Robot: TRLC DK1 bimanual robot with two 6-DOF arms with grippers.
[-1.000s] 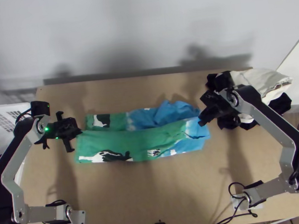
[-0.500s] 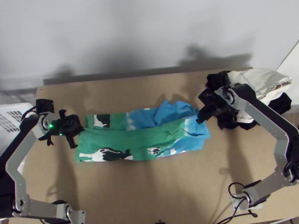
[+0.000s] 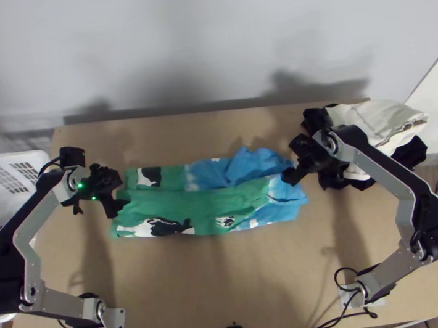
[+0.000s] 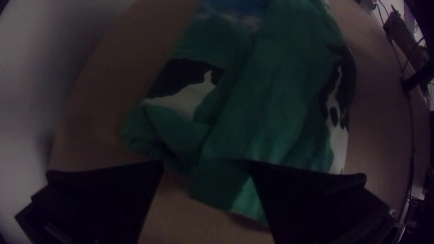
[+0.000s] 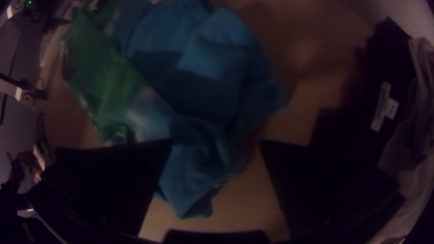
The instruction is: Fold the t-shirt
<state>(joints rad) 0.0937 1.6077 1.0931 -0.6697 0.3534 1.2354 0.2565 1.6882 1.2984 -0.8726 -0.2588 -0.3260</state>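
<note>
- Taking twelve o'clock as the table's far edge, the shirt (image 3: pixel 204 202) is lying mid-table as a long strip running from nine to three.
- The folding is seemingly sitting partway: a near panel is overlapping the far part, though the layer count is staying unclear.
- The blue end, towards three, is bunching and wrinkling; smoothing it and closing the strip end to end are probably remaining.
- At the nine o'clock end, the left gripper (image 4: pixel 206 163) is holding its fingers apart, clenching nothing.
- At the three o'clock end, the right gripper (image 5: pixel 217 141) is gaping too, grasping nothing.
- The wooden table (image 3: pixel 218 282) is carrying a clothes pile (image 3: pixel 373 121) between two and three.
- A white basket (image 3: pixel 34 159) is standing between nine and ten; a pale wall (image 3: pixel 194 36) is rising at twelve.
</note>
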